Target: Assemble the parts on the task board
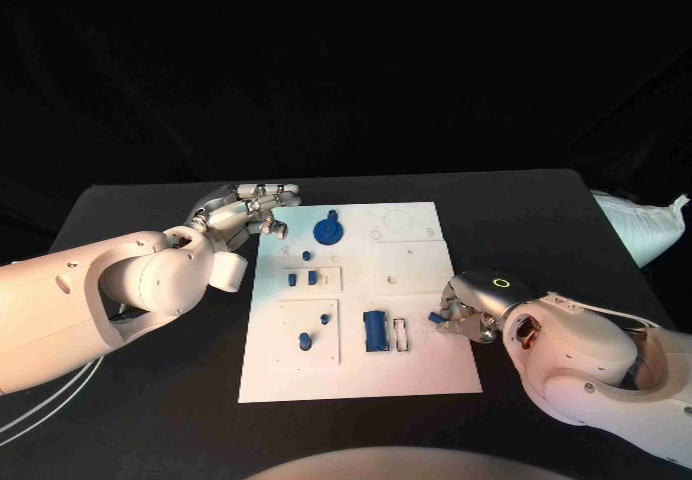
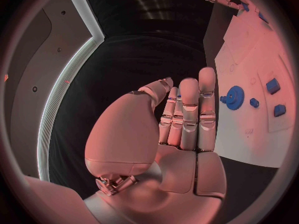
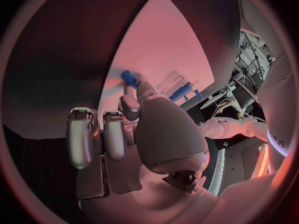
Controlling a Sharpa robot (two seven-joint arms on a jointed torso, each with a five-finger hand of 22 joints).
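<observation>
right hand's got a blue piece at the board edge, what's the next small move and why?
Probably carry it inward over the task board toward a free slot. The right hand pinches a small blue part at the board's right edge, above the surface, not seated. The left hand hovers at the far-left corner, holding nothing.

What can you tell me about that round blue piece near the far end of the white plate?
The round blue piece is a toothed wheel, like a gear, with a small knob beside its rim. It looks like plastic and lies flat on the task board, toward its far left corner. The left robot hand hovers beside it, apparently without touching it.
</observation>
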